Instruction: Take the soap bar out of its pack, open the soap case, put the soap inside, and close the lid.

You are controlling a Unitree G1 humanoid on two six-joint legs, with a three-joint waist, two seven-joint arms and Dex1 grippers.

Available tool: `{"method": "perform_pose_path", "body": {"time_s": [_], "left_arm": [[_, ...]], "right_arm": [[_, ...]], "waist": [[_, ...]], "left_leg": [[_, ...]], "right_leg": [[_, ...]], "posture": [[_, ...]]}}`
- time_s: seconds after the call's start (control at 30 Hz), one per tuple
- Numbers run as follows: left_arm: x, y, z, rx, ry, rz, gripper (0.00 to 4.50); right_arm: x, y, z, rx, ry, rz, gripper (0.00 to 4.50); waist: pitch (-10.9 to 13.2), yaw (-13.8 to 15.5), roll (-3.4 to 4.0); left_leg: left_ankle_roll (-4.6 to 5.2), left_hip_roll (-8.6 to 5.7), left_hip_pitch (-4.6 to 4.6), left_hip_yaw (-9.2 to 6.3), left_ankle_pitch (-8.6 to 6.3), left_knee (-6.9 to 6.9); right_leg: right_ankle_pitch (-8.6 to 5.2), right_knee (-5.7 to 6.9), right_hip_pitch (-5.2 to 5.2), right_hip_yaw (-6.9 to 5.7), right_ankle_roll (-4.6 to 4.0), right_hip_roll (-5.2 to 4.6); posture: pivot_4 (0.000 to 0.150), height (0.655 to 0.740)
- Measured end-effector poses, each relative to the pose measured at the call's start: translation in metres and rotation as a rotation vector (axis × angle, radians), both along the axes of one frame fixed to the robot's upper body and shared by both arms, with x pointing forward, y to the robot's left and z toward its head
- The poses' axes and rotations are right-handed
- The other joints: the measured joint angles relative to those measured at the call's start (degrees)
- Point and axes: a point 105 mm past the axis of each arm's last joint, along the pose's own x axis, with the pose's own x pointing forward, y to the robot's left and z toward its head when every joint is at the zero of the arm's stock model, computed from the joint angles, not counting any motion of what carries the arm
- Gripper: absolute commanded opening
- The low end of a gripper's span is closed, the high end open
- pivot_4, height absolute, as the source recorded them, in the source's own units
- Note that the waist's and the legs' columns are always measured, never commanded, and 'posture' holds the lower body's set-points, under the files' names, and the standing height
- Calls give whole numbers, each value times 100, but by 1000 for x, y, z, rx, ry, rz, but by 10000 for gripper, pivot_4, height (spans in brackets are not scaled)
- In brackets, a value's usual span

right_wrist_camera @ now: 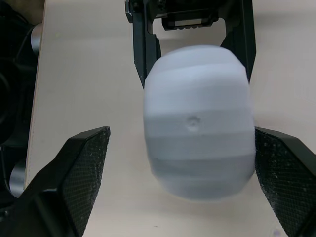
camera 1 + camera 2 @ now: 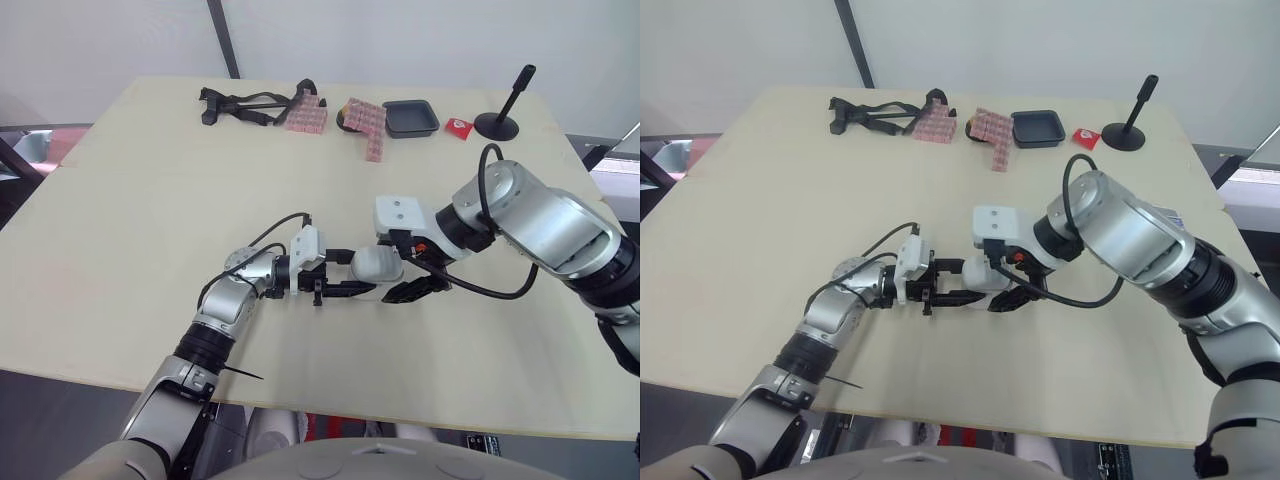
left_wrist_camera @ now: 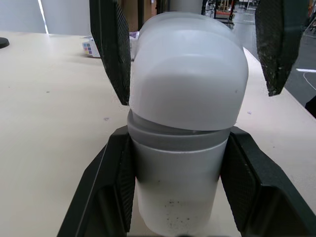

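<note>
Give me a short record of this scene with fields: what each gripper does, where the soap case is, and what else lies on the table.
Left gripper: shut on the soap case, gripping its lower part
Right gripper: open, one finger at each side of the lid
Case position: between the two grippers, over the middle of the table
Case state: white, lid on; contents cannot be seen
Far side of table: black straps, pink packs, black tray, red packet, black stand

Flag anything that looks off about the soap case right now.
The lid of the soap case looks crooked. It sits raised and tilted, with a grey band showing beneath it, not seated flush. The left gripper clamps the case, and the right gripper stands open around it. Nothing else stands out.
</note>
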Motion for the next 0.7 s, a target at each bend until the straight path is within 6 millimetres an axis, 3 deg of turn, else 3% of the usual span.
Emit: {"method": "perform_pose_path", "body": {"time_s": [0.33,0.7], "left_arm": [[0,0,0,-1,0,-1,18861],[0,0,0,0,-1,-3,18861]], "right_arm": [[3,-4,-2,2,-8,-13,44753],[2,-42,-15,6,41,-142,44753]], "waist": [[0,1,0],[0,12,0]], "left_leg": [[0,0,-1,0,0,0],[0,0,-4,0,0,0]], "right_leg": [[0,0,0,0,0,0],[0,-5,1,1,0,0]], "posture": [[1500,7400],[1500,7400]]}}
